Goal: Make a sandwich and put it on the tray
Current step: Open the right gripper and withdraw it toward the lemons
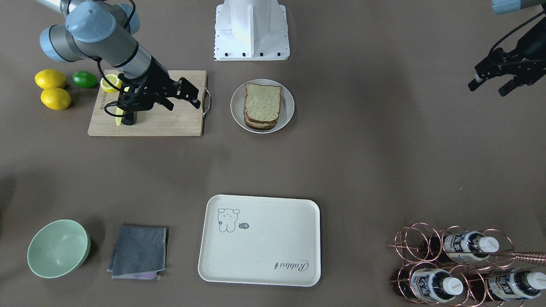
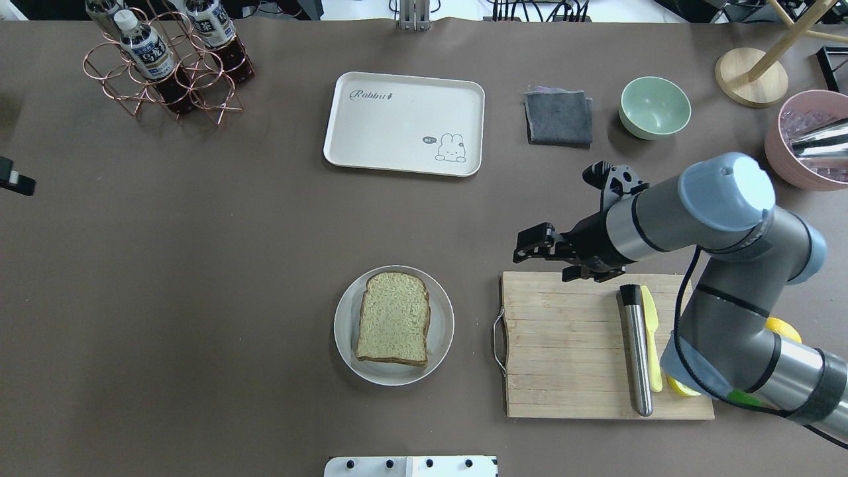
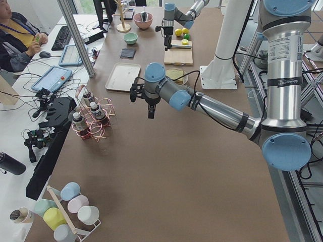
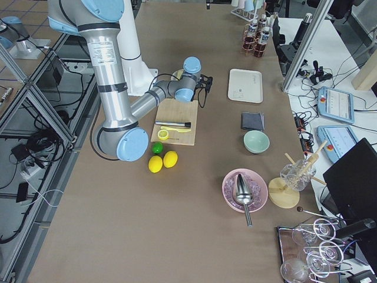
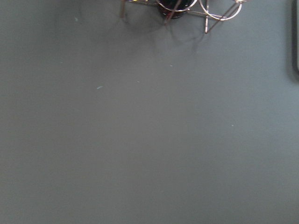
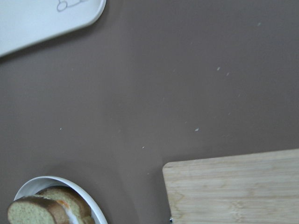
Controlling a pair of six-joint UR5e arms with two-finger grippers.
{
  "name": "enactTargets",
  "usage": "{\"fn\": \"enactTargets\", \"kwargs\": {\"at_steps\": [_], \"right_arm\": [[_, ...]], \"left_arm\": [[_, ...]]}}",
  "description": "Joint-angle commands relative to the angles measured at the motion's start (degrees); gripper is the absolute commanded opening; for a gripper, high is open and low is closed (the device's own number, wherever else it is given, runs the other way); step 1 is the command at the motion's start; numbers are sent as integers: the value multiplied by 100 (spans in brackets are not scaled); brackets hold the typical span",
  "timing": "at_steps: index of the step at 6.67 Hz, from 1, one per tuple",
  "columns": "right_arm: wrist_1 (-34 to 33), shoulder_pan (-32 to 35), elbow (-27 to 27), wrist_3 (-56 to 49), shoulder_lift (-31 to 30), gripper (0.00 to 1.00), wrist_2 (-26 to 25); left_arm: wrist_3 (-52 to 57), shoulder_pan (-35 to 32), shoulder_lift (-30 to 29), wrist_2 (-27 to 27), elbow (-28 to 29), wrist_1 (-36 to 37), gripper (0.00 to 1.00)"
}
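The sandwich (image 1: 262, 106) lies on a round white plate (image 1: 236, 106) at mid-table: two stacked bread slices with egg white and orange yolk showing at the edge in the right wrist view (image 6: 42, 210). It also shows in the overhead view (image 2: 393, 318). The cream tray (image 1: 260, 243) with a small animal drawing and "Rabbit" script lies bare, well apart from the plate (image 2: 397, 126). My right gripper (image 1: 183, 100) (image 2: 540, 248) hangs open and empty over the cutting board's edge near the plate. My left gripper (image 1: 490, 85) is open and empty, far off to the side.
A wooden cutting board (image 2: 570, 344) holds a metal rod (image 2: 637, 358), a yellow knife (image 2: 652, 338) and a lemon half. Lemons and a lime (image 1: 85, 79) lie beside it. A green bowl (image 1: 57, 249), a grey cloth (image 1: 138, 251) and a bottle rack (image 1: 456, 268) flank the tray.
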Motion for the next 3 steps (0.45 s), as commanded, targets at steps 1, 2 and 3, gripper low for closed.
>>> {"fn": "enactTargets", "kwargs": {"at_steps": [1,2,3], "right_arm": [[-35,867,-5,-1141,-495,100,776],[-35,1254,-5,-2071,-968,100,1057],[-26,1484,-5,-2628,-1408,100,1165]], "left_arm": [[-812,791,-523,153,-86,-28,95],[-1257,1123,-733,197,-95,-28,94],[-1853,1832,-796,989,-330,-28,96]]}}
